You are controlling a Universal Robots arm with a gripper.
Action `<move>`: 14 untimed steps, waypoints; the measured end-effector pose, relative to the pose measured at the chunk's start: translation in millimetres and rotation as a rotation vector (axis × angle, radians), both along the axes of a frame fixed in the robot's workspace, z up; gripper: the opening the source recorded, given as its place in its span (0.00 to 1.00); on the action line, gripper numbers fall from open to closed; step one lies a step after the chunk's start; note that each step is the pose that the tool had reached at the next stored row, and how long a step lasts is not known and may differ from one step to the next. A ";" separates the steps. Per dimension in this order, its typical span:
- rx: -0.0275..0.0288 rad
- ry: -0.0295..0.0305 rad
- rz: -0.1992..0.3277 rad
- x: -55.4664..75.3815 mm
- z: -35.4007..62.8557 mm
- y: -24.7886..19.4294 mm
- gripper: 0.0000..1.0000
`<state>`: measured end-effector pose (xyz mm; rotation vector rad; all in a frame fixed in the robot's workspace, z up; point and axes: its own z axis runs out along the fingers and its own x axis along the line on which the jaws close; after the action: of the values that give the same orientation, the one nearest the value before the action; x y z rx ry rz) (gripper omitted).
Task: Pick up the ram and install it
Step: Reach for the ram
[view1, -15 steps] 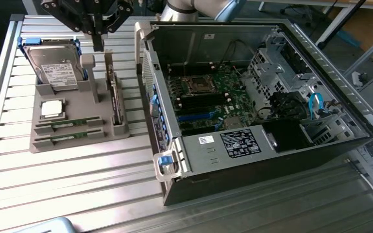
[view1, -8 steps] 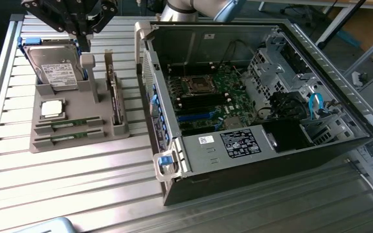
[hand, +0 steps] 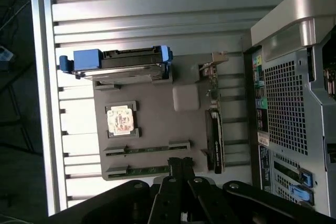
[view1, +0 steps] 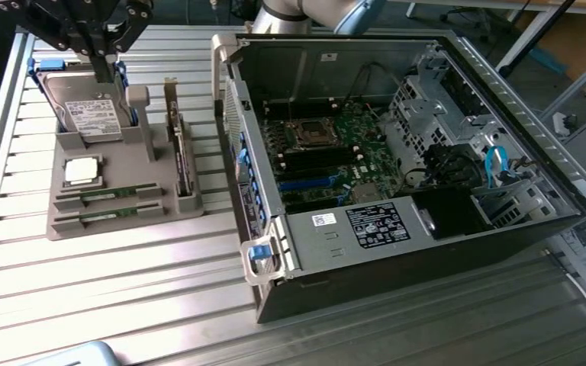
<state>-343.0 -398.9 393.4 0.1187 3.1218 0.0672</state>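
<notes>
My gripper [view1: 106, 72] [hand: 181, 162] is closed with its fingers pressed together and nothing between them. In the exterior view it hangs at eleven o'clock, in front of the hard drive [view1: 89, 114] [hand: 123, 66] that stands at the grey tray's [view1: 120, 232] [hand: 157, 103] far end.

Both rams lie flat in parallel slots at the tray's six o'clock edge. The inner ram [view1: 104, 194] [hand: 149, 149] sits just beside the processor [view1: 82, 171] [hand: 122, 120]. The outer ram [view1: 107, 216] [hand: 142, 170] runs along the tray's rim. In the wrist view my fingertips overlap the outer ram's end nearest the card; I cannot tell how far above it I am.

Nothing stands over the rams. At three o'clock of them the expansion card [view1: 179, 152] [hand: 214, 140] stands upright on the tray's edge, between the rams and the computer case [view1: 272, 252] [hand: 294, 103]. Only a narrow strip of bench [view1: 120, 305] [hand: 131, 3] separates tray and case.

The case lies on its side with its wide face open, the motherboard [view1: 339, 152] exposed inside its raised metal rim. At nine o'clock of the tray, bare slats give free room out to the bench's edge.
</notes>
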 end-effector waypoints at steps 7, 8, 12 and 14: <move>0.0000 0.0019 0.000 -14.7 -0.1 -0.1 0.11; 0.0001 0.0018 0.000 -14.7 -0.1 -0.1 0.11; 0.0000 0.0019 0.000 -14.7 0.0 0.0 0.11; 0.0000 0.0019 0.000 -14.7 0.0 0.0 0.11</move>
<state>-357.7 -398.9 393.3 0.1188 3.1238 0.0672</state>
